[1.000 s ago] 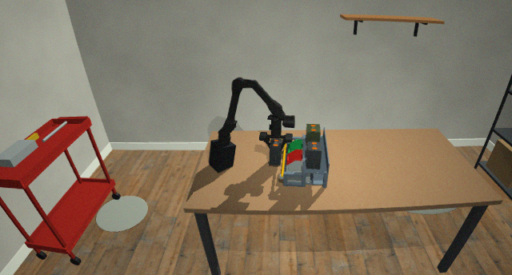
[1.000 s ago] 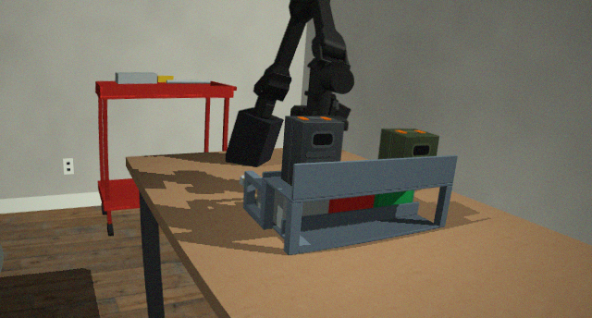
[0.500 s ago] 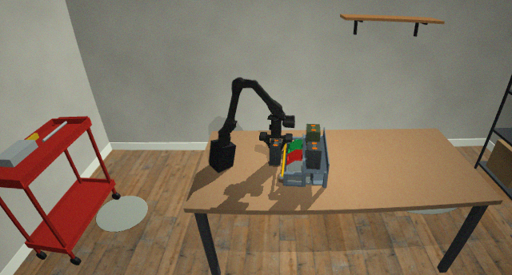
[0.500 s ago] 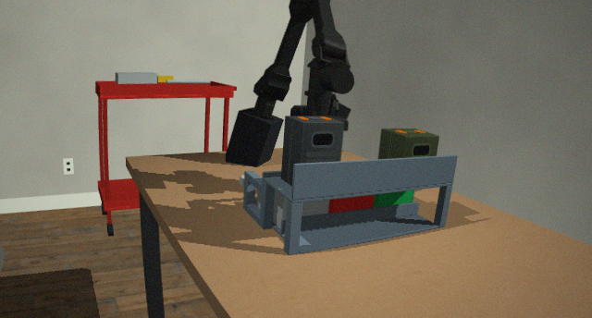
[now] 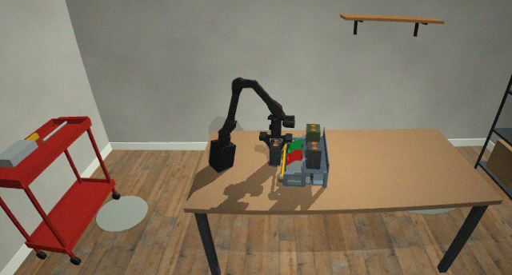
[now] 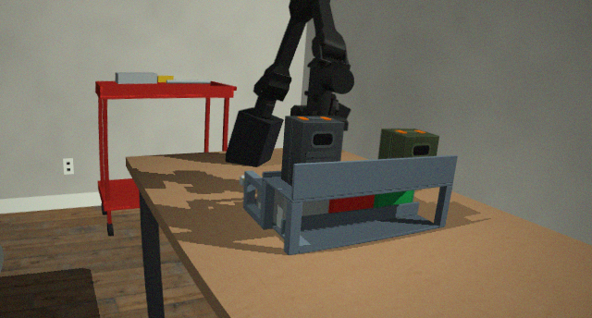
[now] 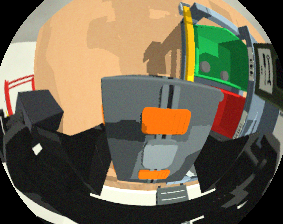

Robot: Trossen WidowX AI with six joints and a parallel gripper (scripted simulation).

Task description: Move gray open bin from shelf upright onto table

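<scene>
My gripper [image 5: 276, 141] is shut on a dark gray box. It holds the box upright, low over the table just left of the blue-gray shelf unit [image 5: 306, 163]. In the wrist view the box [image 7: 158, 132] fills the middle, with orange parts [image 7: 166, 120] on it. I cannot tell whether its base touches the table top. In the exterior view the gripper [image 6: 324, 111] stands behind the shelf unit [image 6: 351, 202], and the held box is mostly hidden by a dark box [image 6: 314, 144].
The shelf unit holds green, red and gray open bins inside. A dark box [image 5: 314, 153] and a green box [image 5: 313, 131] stand on top. The arm's base [image 5: 222, 155] is at the table's left. A red cart [image 5: 44, 179] stands on the floor at the left.
</scene>
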